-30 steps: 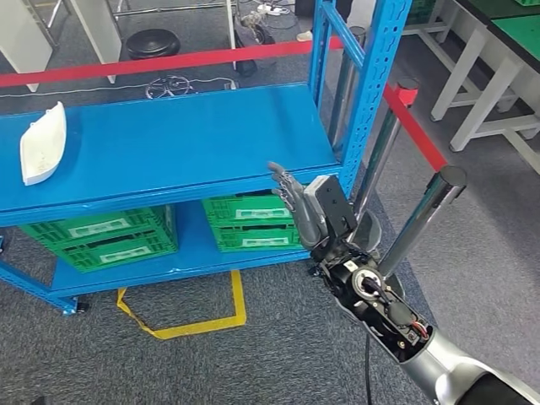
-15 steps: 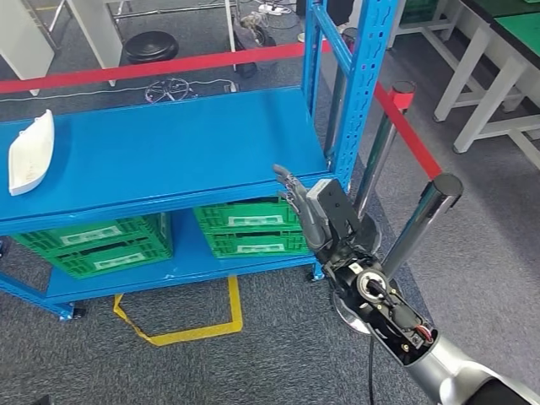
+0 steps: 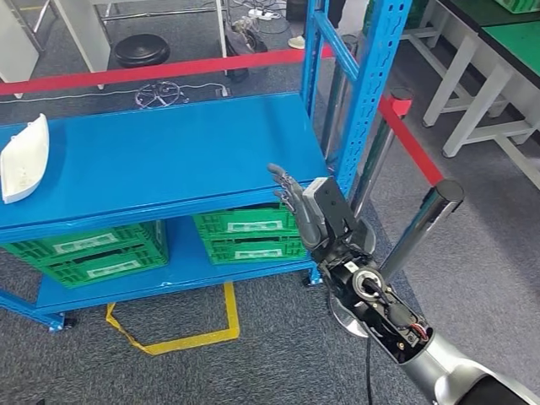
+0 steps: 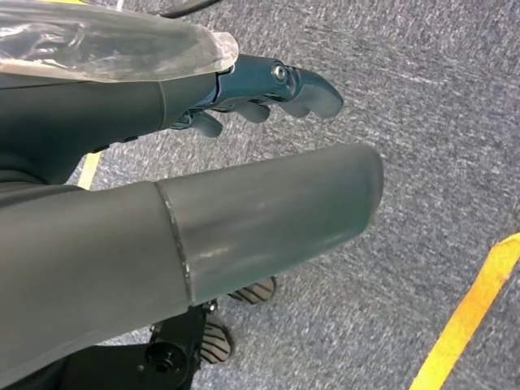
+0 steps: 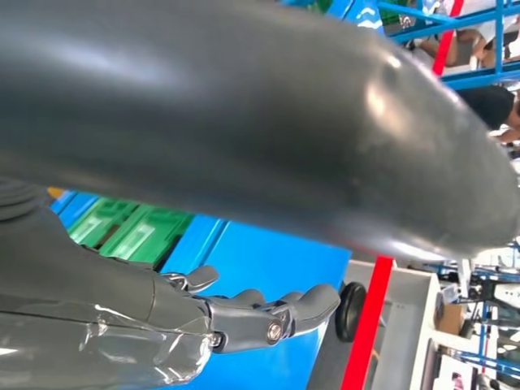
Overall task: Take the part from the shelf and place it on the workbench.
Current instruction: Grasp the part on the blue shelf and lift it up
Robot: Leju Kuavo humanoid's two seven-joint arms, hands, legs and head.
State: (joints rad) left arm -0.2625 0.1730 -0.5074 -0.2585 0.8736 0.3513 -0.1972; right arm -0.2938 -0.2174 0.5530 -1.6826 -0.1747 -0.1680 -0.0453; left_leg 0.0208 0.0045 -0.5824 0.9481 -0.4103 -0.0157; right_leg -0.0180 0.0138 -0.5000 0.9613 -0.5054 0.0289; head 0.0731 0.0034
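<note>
The part, a white curved plastic shell (image 3: 23, 159), lies on the blue shelf top (image 3: 172, 156) at its far left end. My right hand (image 3: 298, 207) is raised in front of the shelf's right front edge, fingers stretched out and apart, holding nothing; it is far to the right of the part. In the right wrist view the right hand (image 5: 245, 313) shows its thumb and straight fingers with the blue shelf behind. My left hand (image 4: 263, 89) hangs over grey carpet, fingers loosely extended and empty.
Green crates (image 3: 251, 232) sit on the lower shelf. A blue upright post (image 3: 369, 76) stands at the shelf's right end. Red barrier tape (image 3: 411, 139) runs between chrome stanchions (image 3: 420, 224) to my right. Yellow floor tape (image 3: 191, 333) marks the carpet. White benches (image 3: 483, 67) stand far right.
The whole view has shifted: the shelf and part have slid left and slightly down in the picture. My right hand keeps the same open pose before the shelf edge.
</note>
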